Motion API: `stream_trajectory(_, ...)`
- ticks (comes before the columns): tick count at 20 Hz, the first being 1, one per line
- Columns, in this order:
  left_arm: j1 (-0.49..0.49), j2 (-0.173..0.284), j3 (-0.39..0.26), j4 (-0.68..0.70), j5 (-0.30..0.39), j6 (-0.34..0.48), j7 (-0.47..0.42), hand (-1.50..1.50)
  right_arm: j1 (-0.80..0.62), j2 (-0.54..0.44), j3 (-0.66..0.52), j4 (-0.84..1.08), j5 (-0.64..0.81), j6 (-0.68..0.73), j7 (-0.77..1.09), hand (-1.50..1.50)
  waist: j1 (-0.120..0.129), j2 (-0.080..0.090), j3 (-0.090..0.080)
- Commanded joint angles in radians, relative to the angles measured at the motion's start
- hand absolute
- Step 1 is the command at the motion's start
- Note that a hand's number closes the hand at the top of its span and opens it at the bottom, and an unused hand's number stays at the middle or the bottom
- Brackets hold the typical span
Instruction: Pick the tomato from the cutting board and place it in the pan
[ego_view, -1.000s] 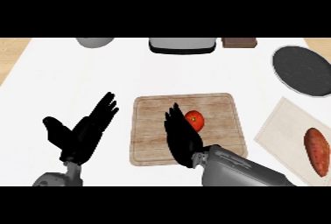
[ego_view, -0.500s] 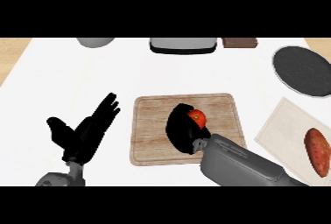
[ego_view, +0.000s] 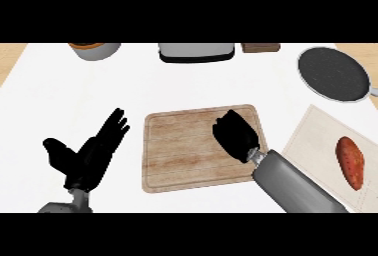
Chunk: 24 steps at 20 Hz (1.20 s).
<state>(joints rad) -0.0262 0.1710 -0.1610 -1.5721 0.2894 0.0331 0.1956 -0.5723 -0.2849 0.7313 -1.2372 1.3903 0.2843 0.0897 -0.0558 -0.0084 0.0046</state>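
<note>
The left hand (ego_view: 88, 155) is resting over the white counter (ego_view: 184, 85) at the left, well clear of the cutting board, its fingers straight and spread with the thumb sticking out to the side. Behind it, at the far left edge of the counter, a grey pot (ego_view: 94, 49) is standing, and further right a grey box-like appliance (ego_view: 196, 51) and a small brown block (ego_view: 260, 48) are sitting along the back.

In the middle, the wooden cutting board (ego_view: 184, 155) is lying flat. The right hand (ego_view: 236, 135) is hovering over the board's right half, its fingers bunched and curled downward; the tomato is not showing anywhere, so it is either hidden under that hand or inside it, and I cannot tell whether the fingers are closing on it. The grey forearm is coming in from the lower right across the board's corner.

At the far right, the dark round pan (ego_view: 334, 74) is sitting near the back of the counter, well apart from the board. Nearer the front, a pale mat (ego_view: 317, 135) is lying just beside the board, with a reddish sweet potato (ego_view: 351, 162) resting on it.
</note>
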Motion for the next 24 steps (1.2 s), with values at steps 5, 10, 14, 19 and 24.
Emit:
stream_trajectory(5, 0.041, 0.023, 0.020, -0.037, 0.019, -0.016, 0.006, 0.00, 0.241, -0.094, -0.448, -0.145, -0.308, -0.215, 0.067, 1.50, -0.017, -0.004, -0.002)
stream_trajectory(10, 0.044, 0.009, 0.013, -0.013, 0.007, -0.018, -0.021, 0.00, 0.379, -0.119, -0.594, -0.380, -0.454, -0.328, 0.017, 1.50, -0.011, -0.004, -0.004)
stream_trajectory(14, -0.011, -0.013, -0.004, 0.021, -0.009, -0.006, 0.003, 0.00, 0.437, -0.094, -0.720, -0.497, -0.653, -0.311, -0.031, 1.50, 0.002, 0.001, -0.004)
stream_trajectory(19, -0.009, -0.005, -0.006, 0.004, -0.014, -0.023, 0.005, 0.00, 0.464, -0.101, -0.907, -0.508, -0.900, -0.239, -0.074, 1.50, 0.038, 0.006, -0.004)
stream_trajectory(24, -0.009, -0.017, -0.007, -0.014, -0.023, -0.040, 0.007, 0.00, 0.352, -0.117, -0.999, -0.259, -0.969, -0.227, -0.157, 1.50, 0.059, 0.009, -0.004)
